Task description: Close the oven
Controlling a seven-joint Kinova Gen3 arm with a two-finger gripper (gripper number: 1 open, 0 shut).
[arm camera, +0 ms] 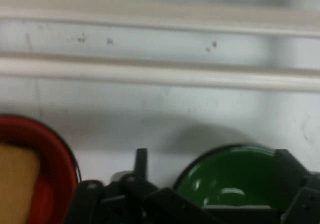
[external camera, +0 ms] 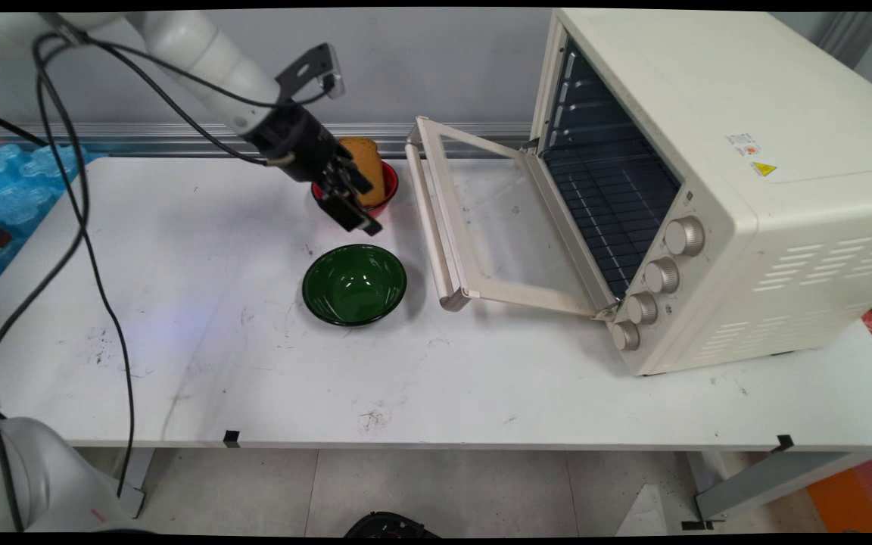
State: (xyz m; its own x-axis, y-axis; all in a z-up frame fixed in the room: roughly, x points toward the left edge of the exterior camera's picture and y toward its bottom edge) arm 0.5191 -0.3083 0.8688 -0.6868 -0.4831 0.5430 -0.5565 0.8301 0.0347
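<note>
My black gripper [external camera: 356,206] hangs open and empty well above the table, in front of a red bowl [external camera: 388,188] that holds a piece of brown bread [external camera: 369,160]. A green bowl [external camera: 354,284], empty, stands a little nearer than the gripper. In the hand view the gripper [arm camera: 212,165] is spread wide, with the green bowl [arm camera: 225,180] showing between its fingers. The red bowl [arm camera: 56,164] with the bread [arm camera: 17,184] lies off to the left there. Part of the red bowl is hidden behind the hand in the main view.
A cream toaster oven [external camera: 716,189] stands at the right, its glass door [external camera: 481,227] folded down toward the bowls; the door's handle [arm camera: 160,75] crosses the hand view. Blue packing material [external camera: 16,185] lies at the table's left edge. Black cables hang from the arm.
</note>
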